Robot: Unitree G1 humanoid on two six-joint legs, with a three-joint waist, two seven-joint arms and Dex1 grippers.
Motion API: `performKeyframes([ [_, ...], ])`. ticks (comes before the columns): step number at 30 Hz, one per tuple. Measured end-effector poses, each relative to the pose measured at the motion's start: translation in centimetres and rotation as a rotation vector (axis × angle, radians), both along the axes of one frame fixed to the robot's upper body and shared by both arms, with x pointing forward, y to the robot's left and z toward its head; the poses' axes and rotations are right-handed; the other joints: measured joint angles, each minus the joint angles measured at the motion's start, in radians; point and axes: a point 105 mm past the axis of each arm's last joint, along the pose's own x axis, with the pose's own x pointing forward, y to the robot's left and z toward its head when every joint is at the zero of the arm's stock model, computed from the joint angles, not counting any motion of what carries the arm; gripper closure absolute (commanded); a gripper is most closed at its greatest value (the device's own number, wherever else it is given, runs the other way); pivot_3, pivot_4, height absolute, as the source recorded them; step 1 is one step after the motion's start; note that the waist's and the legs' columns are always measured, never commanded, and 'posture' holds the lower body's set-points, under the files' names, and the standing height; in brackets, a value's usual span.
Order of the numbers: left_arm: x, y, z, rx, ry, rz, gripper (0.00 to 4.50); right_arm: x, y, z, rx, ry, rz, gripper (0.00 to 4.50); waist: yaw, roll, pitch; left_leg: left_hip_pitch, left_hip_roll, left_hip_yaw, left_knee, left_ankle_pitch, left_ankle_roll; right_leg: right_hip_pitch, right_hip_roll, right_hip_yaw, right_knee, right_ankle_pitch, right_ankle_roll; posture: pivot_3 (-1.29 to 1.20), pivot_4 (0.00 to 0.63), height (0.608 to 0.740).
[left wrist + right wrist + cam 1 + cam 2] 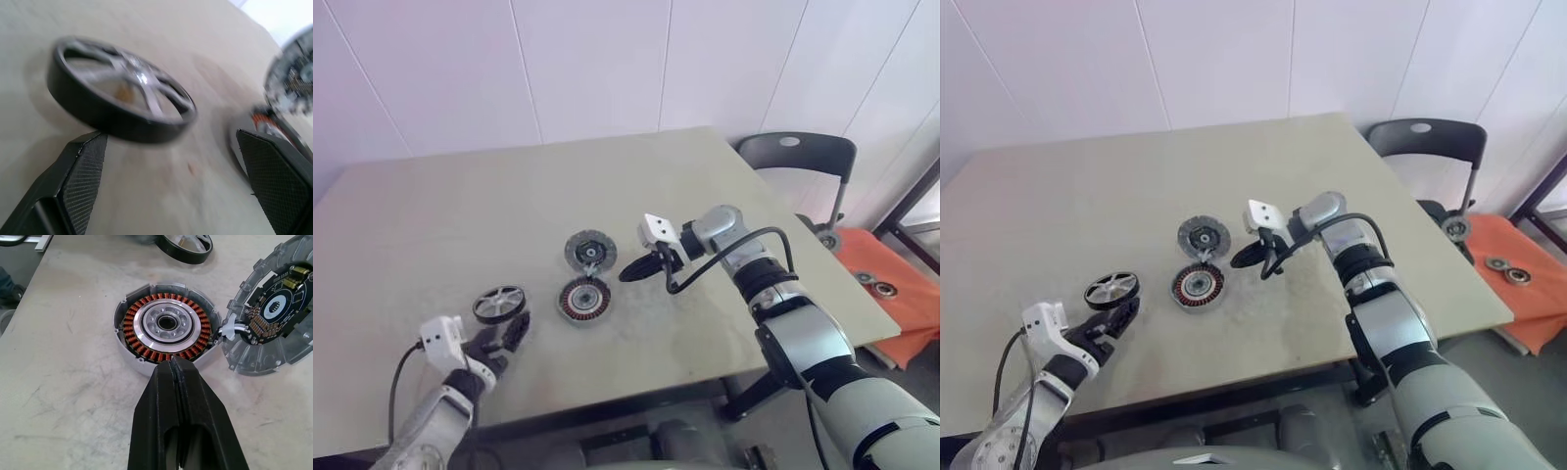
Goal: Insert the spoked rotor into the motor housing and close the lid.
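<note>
**Partner:** Where do you stand right now?

**Me:** My left gripper (514,331) has its jaws spread wide and empty, low over the table (431,215), with the spoked rotor (499,303) just beyond the fingertips (80,171) and not yet between them. The rotor lies flat near the table's front edge, to the left of the motor housing (583,298). The lid (590,250) lies open just behind the housing, inner face up, joined to it by a short wire.

**Partner:** And your other arm?

**Me:** My right gripper (636,269) is clenched on nothing, hovering close beside the housing on its right.

**Partner:** How will you take the rotor well?

**Me:** I judge it best to straddle the dark rim across its width, one finger on each side, and close on the rim, not the thin spokes. Then lift it level, so it can drop squarely over the silver hub inside the copper windings.

**Partner:** What about the surroundings?

**Me:** The table is pale beige, faintly scuffed, and otherwise bare. White panelled walls stand behind it, a black chair (798,157) at the far right corner, and an orange mat (891,274) with a few small parts on the floor.
</note>
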Motion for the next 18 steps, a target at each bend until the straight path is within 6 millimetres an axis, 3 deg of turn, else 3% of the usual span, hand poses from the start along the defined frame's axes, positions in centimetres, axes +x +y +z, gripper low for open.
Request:
performKeyframes([
  [18, 2.6, 0.2, 0.0, 0.008, -0.036, 0.039, 0.0, 0.1, -0.2, -0.2, -0.019, -0.008, -0.012, 4.48, 0.014, 0.0, 0.0, 0.0, 0.0, 0.0, 0.0, 0.0, 0.0, 0.0, 0.0, 0.0, 0.0, 0.001, 0.001, 0.0, 0.0, 0.74],
])
